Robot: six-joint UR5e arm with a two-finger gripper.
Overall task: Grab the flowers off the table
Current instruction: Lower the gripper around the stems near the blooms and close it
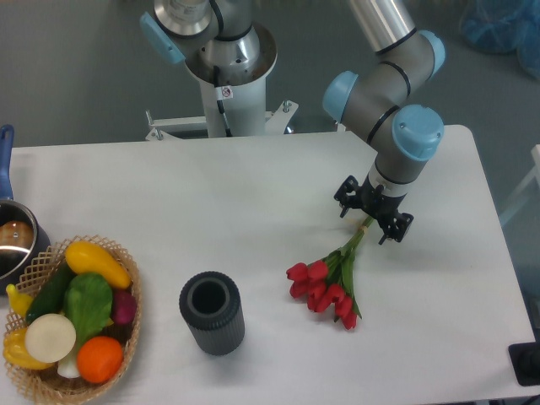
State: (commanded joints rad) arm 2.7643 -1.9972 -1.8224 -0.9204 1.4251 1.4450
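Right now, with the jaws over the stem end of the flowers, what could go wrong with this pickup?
The gripper straddles only the thin stems of the flowers, so its open jaws could close beside them or pinch too few. Gripped that far from the red heads, the bunch may droop or slip out when lifted. Coming down too far could press the stems into the table.

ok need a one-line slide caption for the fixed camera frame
UR5e claw open over the stem end of red tulip flowers lying on the white table, beside a dark cylinder and produce basket.
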